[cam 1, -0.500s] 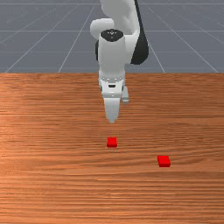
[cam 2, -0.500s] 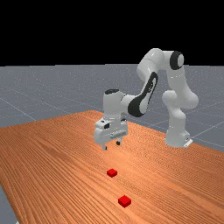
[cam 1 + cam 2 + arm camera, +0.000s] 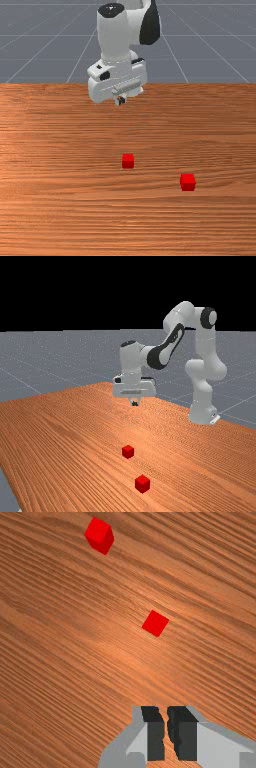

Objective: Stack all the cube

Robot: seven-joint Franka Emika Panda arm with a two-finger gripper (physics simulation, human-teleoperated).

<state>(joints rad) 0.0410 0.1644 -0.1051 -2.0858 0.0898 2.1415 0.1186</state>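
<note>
Gripper (image 3: pixel 168 732), empty and only narrowly spread, should first open wider, align squarely with the nearer red cube (image 3: pixel 155 623) on the wooden table (image 3: pixel 55 667), and descend straight, the farther red cube (image 3: pixel 99 535) standing well apart.

Orange-brown wood with fine dark grain covers the table (image 3: pixel 50 210), whose far edge runs straight across the front view. Beyond lies a grey floor (image 3: pixel 30 55) crossed by thin pale lines (image 3: pixel 50 35). In the far view, black background (image 3: pixel 75 291) meets the horizon, and a soft sheen (image 3: pixel 150 428) brightens the wood.
</note>
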